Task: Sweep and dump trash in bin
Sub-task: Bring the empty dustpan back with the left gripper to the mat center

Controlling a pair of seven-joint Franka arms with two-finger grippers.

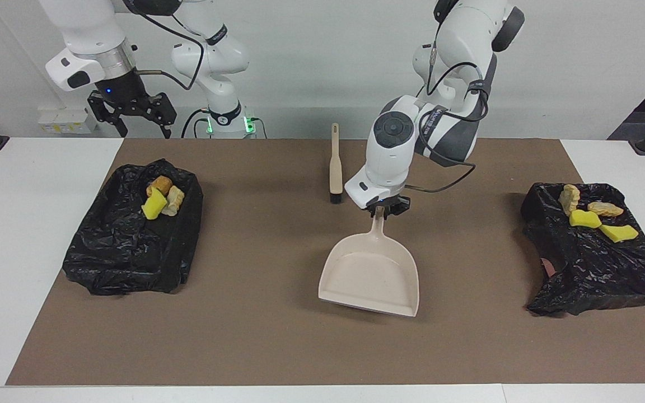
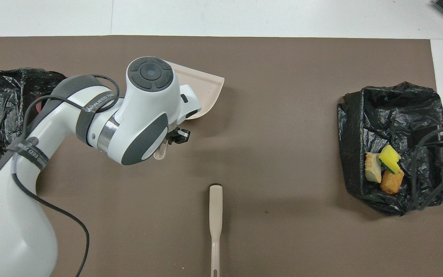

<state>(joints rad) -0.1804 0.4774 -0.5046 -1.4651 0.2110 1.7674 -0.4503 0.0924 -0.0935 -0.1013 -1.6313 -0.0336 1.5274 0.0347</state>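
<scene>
My left gripper [image 1: 381, 208] is shut on the handle of the beige dustpan [image 1: 370, 274], which sits low over the middle of the brown mat with its mouth turned away from the robots. I cannot tell whether its lip touches the mat. In the overhead view my left arm hides most of the dustpan [image 2: 208, 86]. The trash lies in two black-bagged bins. Three pieces [image 1: 161, 198] are in the bin [image 1: 126, 252] at the right arm's end, and several pieces [image 1: 591, 215] in the bin [image 1: 597, 268] at the left arm's end. My right gripper [image 1: 132, 115] waits open, up above the table edge by its bin.
A beige brush [image 1: 335, 165] lies on the mat close to the robots, bristles toward the dustpan; it also shows from overhead [image 2: 215, 223]. White table [image 1: 26, 235] borders the brown mat [image 1: 277, 347]. Both bins sit at the mat's ends [image 2: 394, 115] [image 2: 2, 96].
</scene>
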